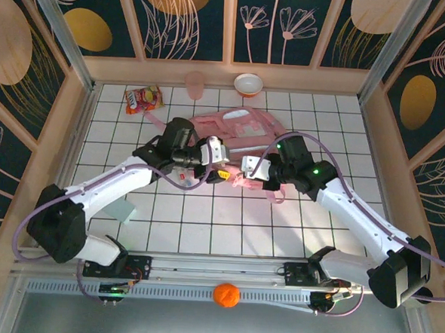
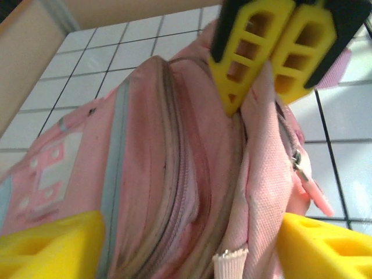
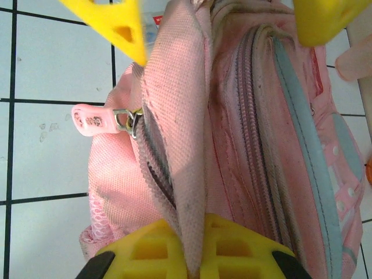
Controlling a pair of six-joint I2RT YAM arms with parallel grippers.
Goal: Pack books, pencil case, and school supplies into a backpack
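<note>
Well to the near side of the backpack point(image 1: 240, 130), a round orange ball point(image 1: 226, 296) is seen on the metal rail. The backpack itself is laid near the middle of the white desk point(image 1: 204, 226), whose tiles are ruled off by dark lines. At the backpack's near end the left pincer point(image 2: 189, 249) is held wide open. Its yellow latticed plastic fingers point(image 2: 52, 247) are set one on either side of the bag and are not closed on it. Just beside it, the right pincer point(image 3: 195, 249) is closed tight on an upright fold of the bag's coarse pink weave, next to a parted zip. The backpack is made of soft pink cloth, with ribbed zip tracks and pale grey-blue trim run along its length. A glossy pink rubbery zip pull point(image 3: 87, 120) is hung from a metal ring at the fold; marks are embossed on it but cannot be read. Beyond the backpack a crinkled red-orange snack packet point(image 1: 143, 99) is laid to the left, its print too small to read. A translucent pink cup point(image 1: 195, 83) and a round bowl point(image 1: 249, 83), white inside, are set farther beyond.
</note>
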